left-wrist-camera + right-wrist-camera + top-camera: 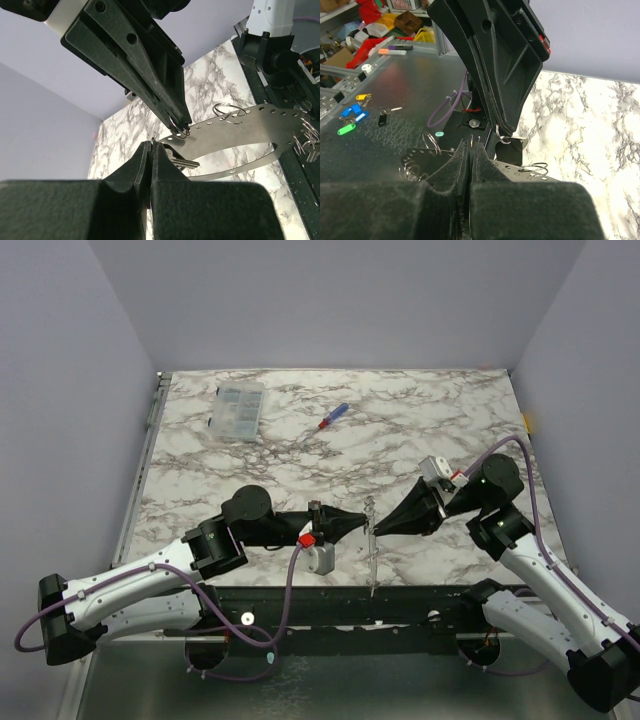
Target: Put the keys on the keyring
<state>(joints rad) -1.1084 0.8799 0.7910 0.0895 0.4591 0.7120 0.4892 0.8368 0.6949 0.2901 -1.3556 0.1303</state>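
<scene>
Top external: end effectors (360,523) (384,527) facing, near-horiz.

Table (300,440) white marble, grey-black veins. Screwdriver (333,417) red and blue. Keyring (260,125) pale silver-grey, dotted with holes. Cables (541,510) purple. Walls (330,300) lavender. Box (238,410) clear.

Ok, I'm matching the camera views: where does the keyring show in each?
Top external: keyring, a thin upright sliver just below centre.
Left wrist: keyring, a perforated band at centre right.
Right wrist: keyring, low centre, partly hidden.
Shared landmark: marble table.
</scene>
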